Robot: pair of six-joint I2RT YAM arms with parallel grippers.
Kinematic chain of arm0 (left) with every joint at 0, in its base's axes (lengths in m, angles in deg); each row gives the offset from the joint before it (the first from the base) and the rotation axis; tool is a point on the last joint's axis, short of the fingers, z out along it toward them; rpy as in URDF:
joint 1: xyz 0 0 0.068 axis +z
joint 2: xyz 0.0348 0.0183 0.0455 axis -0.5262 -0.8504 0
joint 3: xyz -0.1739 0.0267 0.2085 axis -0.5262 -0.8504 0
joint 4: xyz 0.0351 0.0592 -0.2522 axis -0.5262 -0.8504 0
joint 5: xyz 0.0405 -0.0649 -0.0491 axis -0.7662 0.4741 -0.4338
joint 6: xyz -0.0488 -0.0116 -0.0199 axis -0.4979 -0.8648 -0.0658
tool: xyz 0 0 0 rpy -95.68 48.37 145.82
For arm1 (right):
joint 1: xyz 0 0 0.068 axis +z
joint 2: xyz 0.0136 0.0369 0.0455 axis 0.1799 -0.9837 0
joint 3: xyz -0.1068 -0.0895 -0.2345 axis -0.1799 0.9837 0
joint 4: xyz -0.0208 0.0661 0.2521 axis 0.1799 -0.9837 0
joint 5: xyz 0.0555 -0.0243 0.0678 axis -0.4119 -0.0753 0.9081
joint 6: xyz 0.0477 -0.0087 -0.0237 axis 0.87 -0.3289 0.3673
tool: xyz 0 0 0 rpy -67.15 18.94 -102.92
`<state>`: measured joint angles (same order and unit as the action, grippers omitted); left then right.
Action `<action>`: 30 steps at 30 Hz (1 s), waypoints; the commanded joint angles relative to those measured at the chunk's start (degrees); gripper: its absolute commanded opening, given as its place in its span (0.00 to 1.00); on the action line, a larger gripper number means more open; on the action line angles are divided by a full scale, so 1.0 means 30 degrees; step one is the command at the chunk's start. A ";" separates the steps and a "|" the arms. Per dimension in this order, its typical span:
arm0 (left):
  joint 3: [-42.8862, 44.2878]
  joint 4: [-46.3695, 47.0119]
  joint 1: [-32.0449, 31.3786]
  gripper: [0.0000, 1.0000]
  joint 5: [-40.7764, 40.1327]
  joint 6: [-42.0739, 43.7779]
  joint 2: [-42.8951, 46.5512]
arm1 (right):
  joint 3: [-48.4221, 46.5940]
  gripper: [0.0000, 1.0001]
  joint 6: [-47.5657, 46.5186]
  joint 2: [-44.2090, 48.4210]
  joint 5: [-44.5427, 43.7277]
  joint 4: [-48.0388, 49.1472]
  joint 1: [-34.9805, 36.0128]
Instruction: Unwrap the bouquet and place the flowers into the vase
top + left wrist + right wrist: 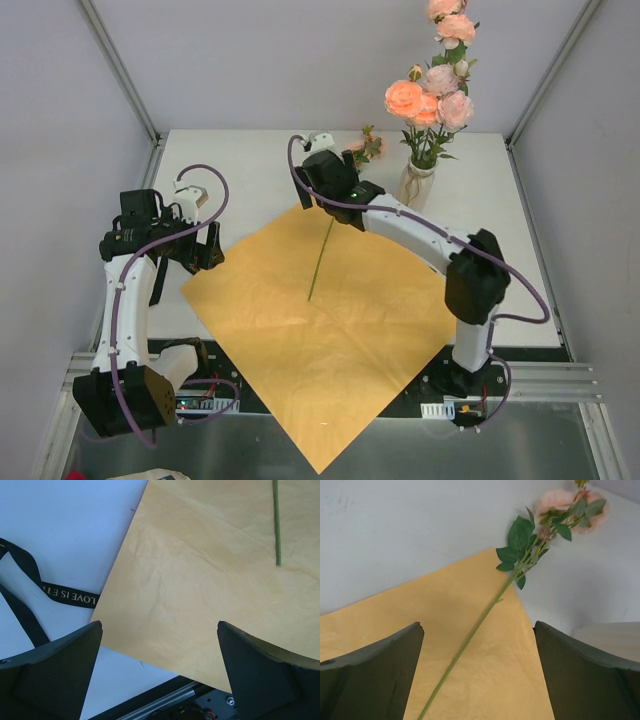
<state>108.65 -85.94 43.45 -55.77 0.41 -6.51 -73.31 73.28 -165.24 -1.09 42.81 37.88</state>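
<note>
From above, the vase (417,186) stands at the table's (250,160) one o'clock with most of the flowers (432,95) in it. One loose rose (322,258) lies on the flattened orange paper (320,340) below the right gripper (325,170), and the left gripper (205,248) hangs at the paper's nine o'clock corner. The left wrist view shows the left gripper (159,640) spread wide and holding nothing over the paper's (200,580) edge, with a black ribbon (70,598) at nine o'clock. In the right wrist view, the right gripper (477,635) gapes equally wide; the loose rose's (485,615) stem lies between its fingers, touching neither, its bloom at one o'clock.
</note>
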 commanded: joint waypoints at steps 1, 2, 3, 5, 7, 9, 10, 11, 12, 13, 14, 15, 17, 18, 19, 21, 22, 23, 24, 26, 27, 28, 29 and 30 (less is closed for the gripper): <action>0.0683 -0.0078 0.0054 0.99 0.0767 0.0132 0.0486 | -0.3967 0.97 0.2573 -0.2517 -0.1355 -0.4461 -0.0232; 0.0682 -0.0049 0.0054 0.99 0.0767 0.0103 0.0457 | -0.3998 0.99 0.2603 -0.3159 -0.1063 -0.4229 -0.0378; 0.0711 -0.0049 0.0054 0.99 0.0796 0.0132 0.0457 | -0.4056 1.00 0.2719 -0.3427 -0.0567 -0.4023 -0.0583; 0.0712 -0.0049 0.0053 0.99 0.0855 0.0132 0.0457 | -0.4348 1.00 0.3360 -0.4276 0.0782 -0.3670 -0.1315; 0.0682 -0.0049 0.0054 0.99 0.0884 0.0249 0.0427 | -0.5107 1.00 0.4240 -0.5297 0.1458 -0.3844 -0.2016; 0.0653 -0.0049 0.0053 0.99 0.0855 0.0250 0.0398 | -0.6073 1.00 0.5117 -0.6149 0.1809 -0.4458 -0.2458; 0.0653 -0.0078 0.0054 0.99 0.0884 0.0308 0.0369 | -0.7325 0.98 0.5354 -0.7140 0.1811 -0.5418 -0.2779; 0.0653 -0.0078 0.0025 0.99 0.0884 0.0366 0.0340 | -0.7860 0.98 0.5502 -0.7643 0.1811 -0.5892 -0.2927; 0.0653 -0.0078 0.0053 0.99 0.0913 0.0367 0.0253 | -0.8300 0.96 0.5851 -0.8025 0.1724 -0.6476 -0.3016; 0.0653 -0.0078 0.0054 0.99 0.0914 0.0396 0.0194 | -0.8624 0.94 0.6000 -0.8580 0.1724 -0.6598 -0.3191; 0.0653 -0.0049 0.0054 0.99 0.0972 0.0396 0.0164 | -0.8772 0.93 0.6146 -0.8760 0.1782 -0.6571 -0.3250; 0.0653 -0.0049 0.0054 0.99 0.1030 0.0396 0.0077 | -0.8774 0.92 0.6293 -0.8906 0.1840 -0.6512 -0.3338; 0.0682 -0.0078 0.0025 0.99 0.1118 0.0425 -0.0011 | -0.8861 0.89 0.6645 -0.9287 0.1841 -0.6482 -0.3427; 0.0740 -0.0107 0.0053 0.99 0.1119 0.0396 -0.0070 | -0.8891 0.88 0.6733 -0.9434 0.1696 -0.6424 -0.3456; 0.0741 -0.0049 0.0054 0.99 0.1148 0.0425 -0.0100 | -0.8949 0.87 0.6937 -0.9667 0.1694 -0.6453 -0.3427; 0.0799 -0.0049 0.0053 0.99 0.1206 0.0484 -0.0100 | -0.9153 0.86 0.7114 -0.9874 0.1723 -0.6628 -0.3456; 0.0771 -0.0049 0.0025 0.99 0.1236 0.0513 -0.0100 | -0.9329 0.85 0.7173 -1.0136 0.1753 -0.6774 -0.3456; 0.0770 -0.0020 0.0024 0.99 0.1294 0.0542 -0.0071 | -0.9475 0.84 0.7289 -1.0283 0.1753 -0.6949 -0.3456; 0.0712 -0.0048 0.0053 0.99 0.1352 0.0601 -0.0071 | -0.9854 0.82 0.7319 -1.0430 0.1782 -0.7299 -0.3427; 0.0683 0.0039 0.0054 0.99 0.1382 0.0660 -0.0042 | -1.0004 0.80 0.7552 -1.0694 0.1724 -0.7536 -0.3456; 0.0595 0.0068 0.0054 0.99 0.1411 0.0718 0.0017 | -0.9917 0.77 0.7612 -1.0724 0.1724 -0.7653 -0.3485; 0.0537 0.0098 0.0054 0.99 0.1412 0.0776 0.0017 | -0.9829 0.76 0.7700 -1.0811 0.1782 -0.7654 -0.3456; 0.0478 0.0127 0.0054 0.99 0.1412 0.0806 0.0104 | -0.9799 0.75 0.7759 -1.0812 0.1811 -0.7654 -0.3485; 0.0361 0.0214 0.0054 0.99 0.1383 0.0864 0.0134 | -0.9741 0.73 0.7904 -1.0841 0.1898 -0.7712 -0.3514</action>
<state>108.74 -85.92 43.45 -53.43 1.09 -6.82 -100.22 94.48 -197.56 4.16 22.07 27.44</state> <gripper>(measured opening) 0.992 0.757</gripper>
